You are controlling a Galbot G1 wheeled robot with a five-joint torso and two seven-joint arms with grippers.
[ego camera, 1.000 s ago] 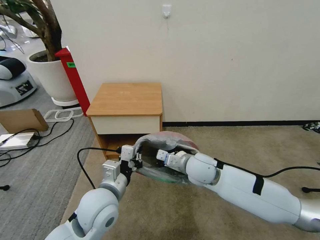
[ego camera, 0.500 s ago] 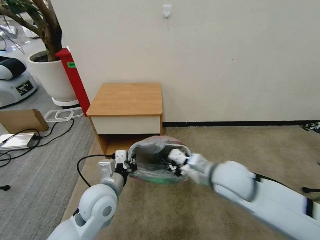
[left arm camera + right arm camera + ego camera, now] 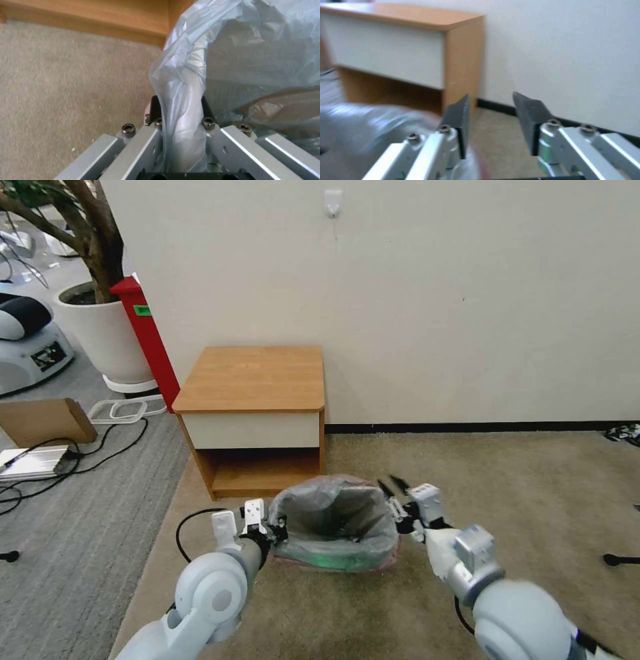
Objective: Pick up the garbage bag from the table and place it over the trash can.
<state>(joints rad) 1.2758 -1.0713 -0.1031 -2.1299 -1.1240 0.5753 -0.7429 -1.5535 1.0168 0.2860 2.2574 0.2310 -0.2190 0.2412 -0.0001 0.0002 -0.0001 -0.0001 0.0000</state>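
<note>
Table: the small square light-brown wooden table with a cream-white drawer front (image 3: 252, 380) stands against the wall with its top bare; the bag is off it, so I judge the pick-up done.

Left gripper: the left gripper (image 3: 275, 528) sits at the left edge of the bin mouth, jaws pinching a fold of the bag's film; in the left wrist view the plastic runs up from between the dark pads (image 3: 154, 107).

Garbage bag: the thin crinkly translucent grey plastic garbage bag with a pink-red rim band (image 3: 333, 513) lies on the carpet in front of the table, opened out and draped over the bin, its mouth wide and its pink-red edge showing low along the near side.

Trash can: the small cream-beige plastic trash can with a greenish tint low down (image 3: 340, 561) is almost wholly wrapped; just a green strip shows through the film near its base.

Right gripper: the right gripper (image 3: 398, 497) hovers just beside the right edge of the bag, jaws spread and empty, apart from the plastic.

Progress: the bag appears to be over the can. What seems left is for the left jaws to release, and perhaps to settle the rim.
</note>
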